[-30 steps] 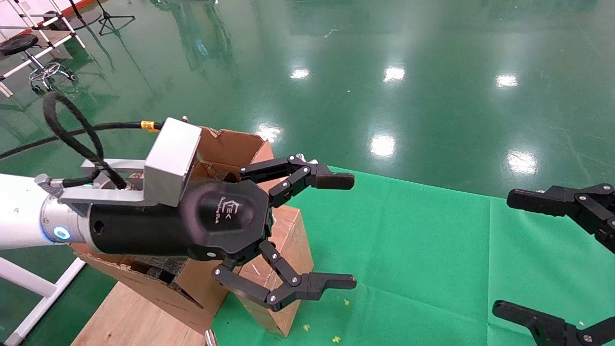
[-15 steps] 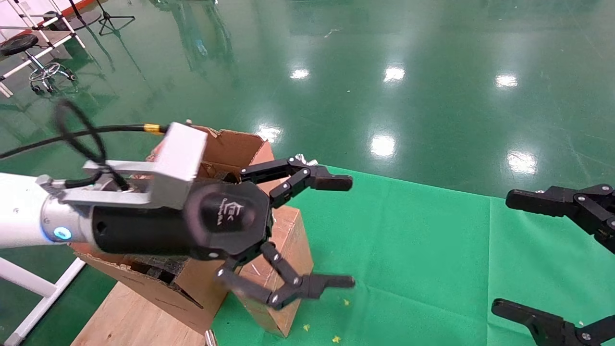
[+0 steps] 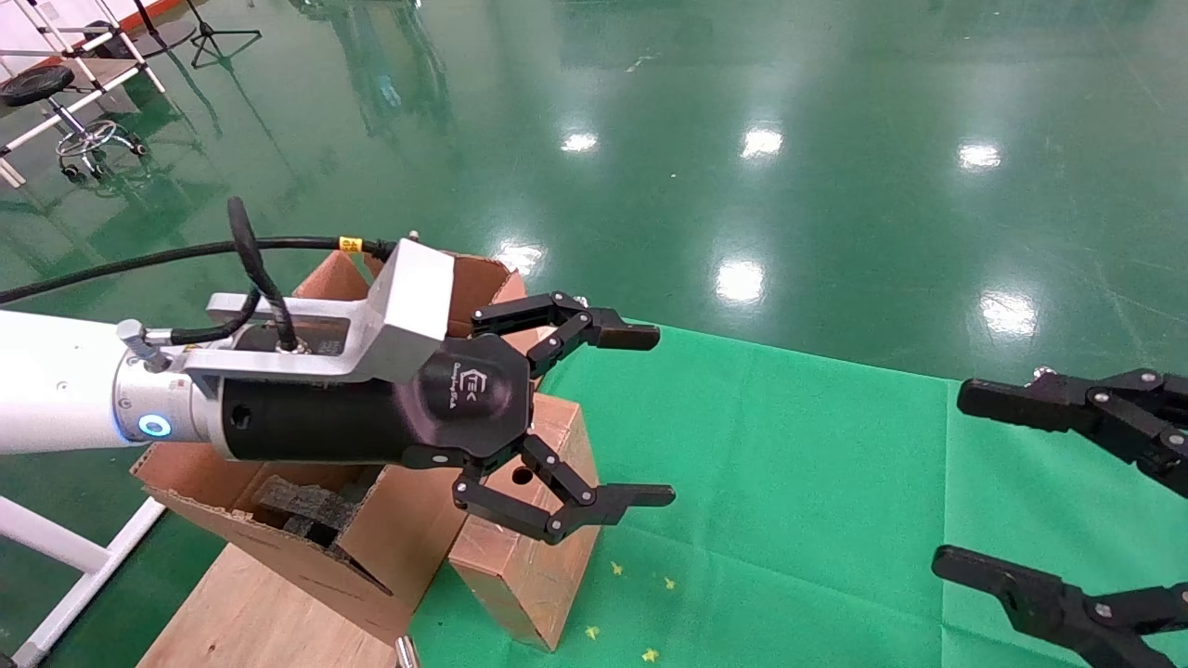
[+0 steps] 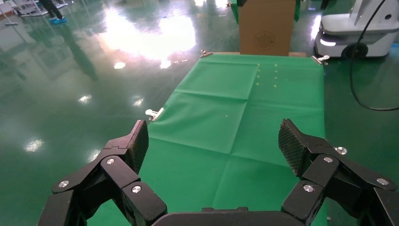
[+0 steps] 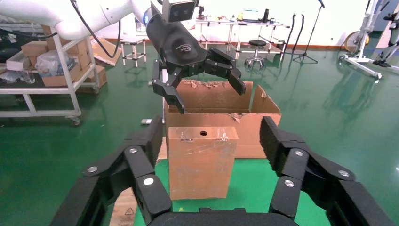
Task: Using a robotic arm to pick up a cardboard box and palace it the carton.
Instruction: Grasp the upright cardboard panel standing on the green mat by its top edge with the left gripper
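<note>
Here your left gripper (image 3: 613, 417) hangs above the cardboard box (image 3: 529, 547), its black linked fingers (image 4: 134, 146) spread wide and holding nothing. The box stands upright at the edge of the green cloth (image 3: 789, 482), touching the side of the carton (image 3: 306, 520), with clear tape on its sides and a small round hole in its top face. The carton sits on a wooden board (image 3: 241, 612), its ragged flaps up and black foam (image 3: 297, 506) showing inside. Your right gripper (image 3: 1021, 492) waits well apart over the cloth, jaws wide and empty, facing the box.
</note>
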Robot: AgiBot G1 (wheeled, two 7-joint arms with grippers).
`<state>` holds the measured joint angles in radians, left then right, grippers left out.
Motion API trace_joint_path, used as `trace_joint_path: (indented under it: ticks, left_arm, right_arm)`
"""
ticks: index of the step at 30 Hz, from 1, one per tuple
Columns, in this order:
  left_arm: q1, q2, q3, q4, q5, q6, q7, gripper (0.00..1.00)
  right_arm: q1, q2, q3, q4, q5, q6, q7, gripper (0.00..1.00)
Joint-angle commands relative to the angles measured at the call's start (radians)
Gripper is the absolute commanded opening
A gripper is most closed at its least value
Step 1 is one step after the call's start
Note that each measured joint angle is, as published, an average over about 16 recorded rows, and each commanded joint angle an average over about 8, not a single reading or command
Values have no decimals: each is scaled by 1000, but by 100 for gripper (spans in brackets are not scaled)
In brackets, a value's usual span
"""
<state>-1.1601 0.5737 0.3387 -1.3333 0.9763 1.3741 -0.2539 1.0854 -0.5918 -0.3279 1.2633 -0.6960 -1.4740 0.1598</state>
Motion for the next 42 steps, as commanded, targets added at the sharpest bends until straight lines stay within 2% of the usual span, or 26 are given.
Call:
trace_joint_path:
  ticks: [1, 4, 9, 14, 20, 28, 34, 42]
  left_arm:
    - [1, -3, 1, 3, 3, 0, 4, 100]
    - [-42, -11, 34, -2, 102, -39, -81, 100]
    - [-145, -5, 104, -12, 302, -104, -297, 100]
    - [-242, 18, 172, -18, 466, -94, -510, 100]
    - [-338, 48, 235, -22, 575, -3, -744, 100]
    - [-414, 78, 292, -24, 673, 93, -1043, 100]
    - [-420, 99, 317, -26, 686, 121, -1136, 100]
    - [-394, 117, 359, -28, 691, 133, -1124, 100]
  right_arm:
    - [0, 0, 0, 0, 0, 0, 0, 0]
    - [0, 0, 0, 0, 0, 0, 0, 0]
    - [0, 0, 0, 0, 0, 0, 0, 0]
    - [0, 0, 0, 0, 0, 0, 0, 0]
    - [0, 0, 0, 0, 0, 0, 0, 0]
    - [0, 0, 0, 0, 0, 0, 0, 0]
    - [0, 0, -1, 0, 0, 0, 0, 0]
    - [0, 0, -1, 0, 0, 0, 0, 0]
